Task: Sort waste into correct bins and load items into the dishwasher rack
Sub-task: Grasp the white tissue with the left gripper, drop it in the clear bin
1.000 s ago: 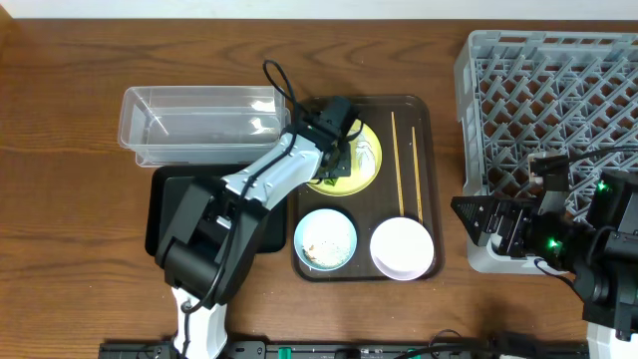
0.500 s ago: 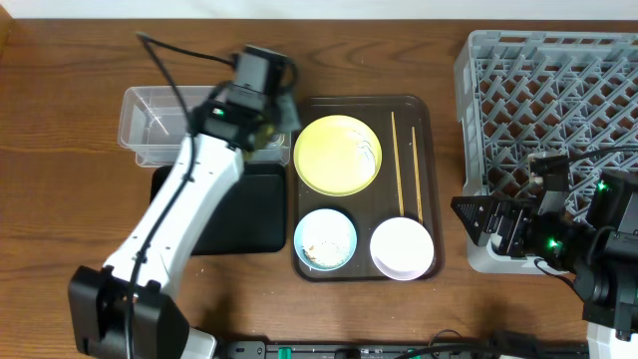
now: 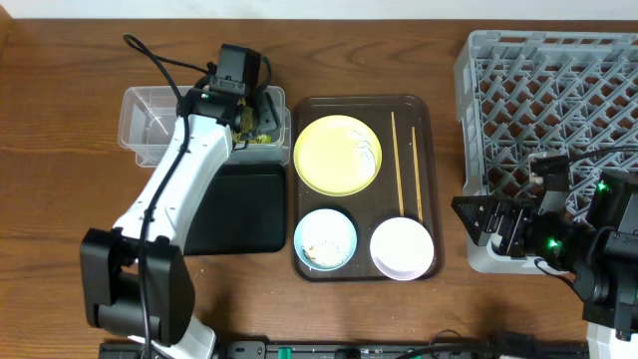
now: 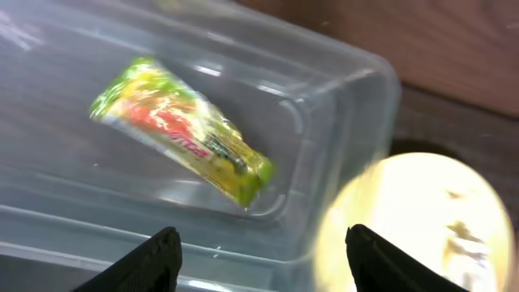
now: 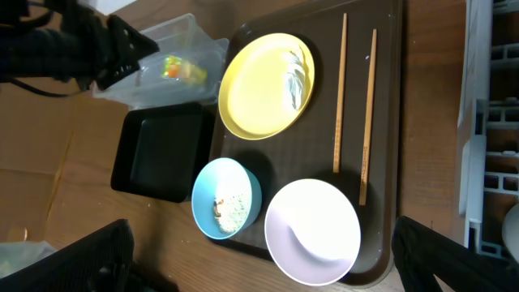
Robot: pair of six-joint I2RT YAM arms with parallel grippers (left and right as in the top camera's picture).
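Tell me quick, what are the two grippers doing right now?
Left gripper: open, empty, above the wrapper in the clear tub.
Right gripper: open, holding nothing.

Overhead: straight down over the whole table [image 3: 60, 120]. Left wrist: close, looking down into the clear tub [image 4: 340, 97]. Right wrist: farther, sharing the brown tray [image 5: 354, 97] with overhead.

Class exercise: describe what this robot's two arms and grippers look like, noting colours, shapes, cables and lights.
The left arm has white tapered links, black joints and a looping black cable. The right arm is mostly black with small green lights. The left gripper and right gripper have dark wedge-shaped fingers.
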